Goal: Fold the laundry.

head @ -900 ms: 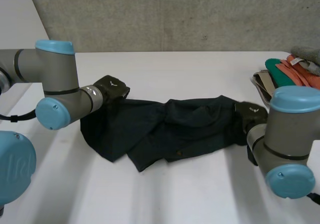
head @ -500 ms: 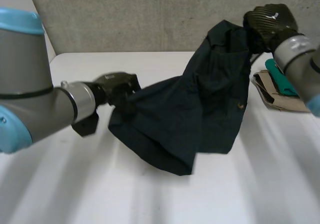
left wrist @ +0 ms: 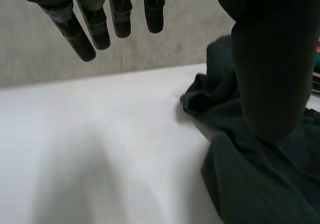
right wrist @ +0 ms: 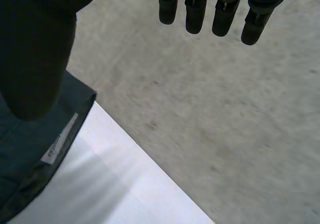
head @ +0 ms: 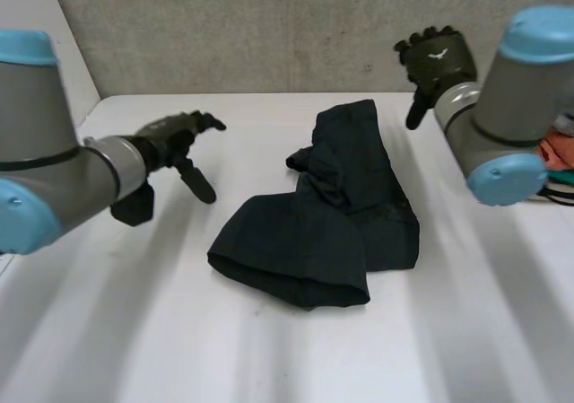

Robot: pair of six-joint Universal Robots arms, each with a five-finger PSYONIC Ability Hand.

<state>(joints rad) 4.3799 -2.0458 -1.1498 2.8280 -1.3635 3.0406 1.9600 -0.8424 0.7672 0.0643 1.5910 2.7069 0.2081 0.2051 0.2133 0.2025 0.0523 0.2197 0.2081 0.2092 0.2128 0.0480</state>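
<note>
- Left hand (head: 170, 136): hangs wide open above the white table (head: 126, 322), fingers (left wrist: 95, 22) straight and spread, thumb apart from them; holds nothing.
- Right hand (head: 438, 56): raised well above the table before the grey concrete wall (head: 251, 26), fingers (right wrist: 225, 12) straight, thumb held away; holds nothing.
- Dark garment (head: 314, 228): lies in a crumpled, loosely doubled heap on the table between the two hands, touching neither; sits on the thumb side of the left hand, beyond its fingertips, and below the thumb side of the right hand.
- White label (right wrist: 60, 140): sewn near one edge of the garment, close by the right thumb in the right wrist view.
- Stack of clothes (head: 558, 164): orange and green layers, on the table behind the right arm, well apart from the garment; mostly hidden.
</note>
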